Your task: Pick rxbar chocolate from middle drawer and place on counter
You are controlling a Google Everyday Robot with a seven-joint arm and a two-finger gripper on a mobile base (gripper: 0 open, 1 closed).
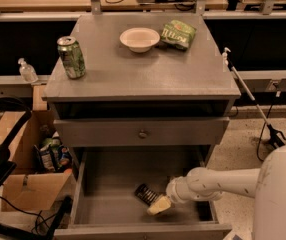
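Note:
The rxbar chocolate (pixel 144 192), a small flat black bar, lies on the floor of the open middle drawer (pixel 108 184), near the centre. My gripper (pixel 159 204) reaches into the drawer from the right on a white arm (pixel 218 184). Its pale tip lies over the bar's near right end, touching or just above it. The counter (pixel 148 71) is the grey top of the cabinet above.
On the counter stand a green soda can (pixel 71 57) at the left, a white bowl (pixel 139 39) and a green snack bag (pixel 178 34) at the back. A shut drawer front with a knob (pixel 142 133) overhangs the open drawer. A cardboard box (pixel 28 174) sits left of the cabinet.

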